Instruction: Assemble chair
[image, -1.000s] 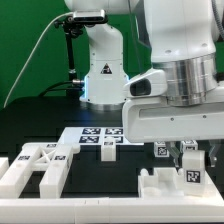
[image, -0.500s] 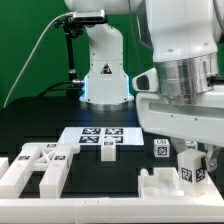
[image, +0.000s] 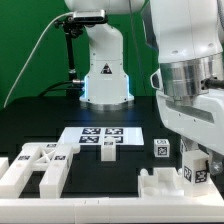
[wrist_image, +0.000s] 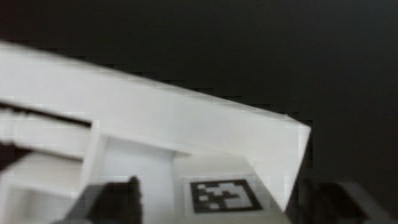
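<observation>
The chair is in loose white tagged parts. In the exterior view a ladder-like piece (image: 38, 166) lies at the left. A small tagged post (image: 161, 149) stands right of centre. A tagged block (image: 188, 173) stands on a low white part (image: 160, 186) at the right. My gripper (image: 200, 157) is down around that block, jaws apart. In the wrist view the fingers (wrist_image: 114, 201) stand either side of a tagged white part (wrist_image: 222, 194) with a gap on each side. A white panel (wrist_image: 160, 105) lies beyond it. Nothing is held.
The marker board (image: 100, 138) lies flat at the middle of the black table. The robot base (image: 103, 70) stands behind it, with a cable and a green backdrop. A thin white border (image: 90, 207) runs along the front edge.
My gripper and wrist have moved toward the exterior view's right, turning at the tagged block. The tagged block has turned; the other parts have not moved.
</observation>
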